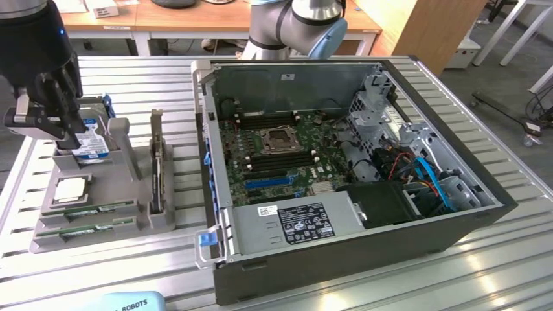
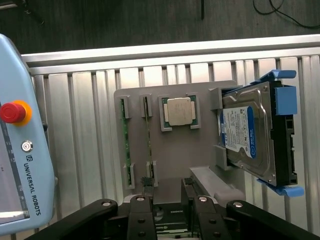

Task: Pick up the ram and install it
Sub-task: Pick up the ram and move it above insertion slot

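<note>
Hovering open-handed above the parts holder, with nothing picked up yet.

I am holding my claw [image 2: 168,216] partly open and gripping nothing, hanging just above the near end of the grey holder [image 2: 175,160]. The ram [image 2: 148,145] is lying on edge in its slot a little ahead of my fingertips, apart from them, and its twin [image 2: 123,145] is sitting in the next slot, a bit further from me. Beyond them the processor [image 2: 180,111] is resting flat in its pocket, and the hard drive [image 2: 247,135] is standing off to one side of me. Well away from my claw, the computer case [image 1: 346,214] is lying open, its memory slots [image 1: 259,120] looking bare to me. So I am judging the whole job as ahead of me: the grasp, the carry and the seating are all left to do.
</note>
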Robot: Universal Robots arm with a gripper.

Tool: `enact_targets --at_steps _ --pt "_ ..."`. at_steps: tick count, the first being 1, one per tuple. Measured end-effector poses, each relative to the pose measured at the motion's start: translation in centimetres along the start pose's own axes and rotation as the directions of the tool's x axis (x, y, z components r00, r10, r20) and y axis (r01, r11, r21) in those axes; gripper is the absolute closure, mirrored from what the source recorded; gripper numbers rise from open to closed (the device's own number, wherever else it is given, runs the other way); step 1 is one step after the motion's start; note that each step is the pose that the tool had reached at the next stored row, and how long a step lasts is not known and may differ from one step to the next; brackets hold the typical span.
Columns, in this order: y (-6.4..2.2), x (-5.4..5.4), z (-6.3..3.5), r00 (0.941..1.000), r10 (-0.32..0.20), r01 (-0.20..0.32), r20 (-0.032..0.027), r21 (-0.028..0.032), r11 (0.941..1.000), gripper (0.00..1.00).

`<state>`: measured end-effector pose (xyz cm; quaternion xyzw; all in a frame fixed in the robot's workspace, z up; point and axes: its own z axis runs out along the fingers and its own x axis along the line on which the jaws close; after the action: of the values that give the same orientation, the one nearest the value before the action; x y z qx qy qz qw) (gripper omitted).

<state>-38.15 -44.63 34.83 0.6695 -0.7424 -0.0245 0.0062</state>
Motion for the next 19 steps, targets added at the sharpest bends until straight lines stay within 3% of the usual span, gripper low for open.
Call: enact_targets --at_steps 10,19 --pt "-0.05 0.45 -0.03 1.0 0.0 0.0 -0.0003 -0.0003 1.0 0.65" --pt "-0.08 0.47 0.57 1.0 0.0 0.0 -0.0004 -0.0004 1.0 0.65"
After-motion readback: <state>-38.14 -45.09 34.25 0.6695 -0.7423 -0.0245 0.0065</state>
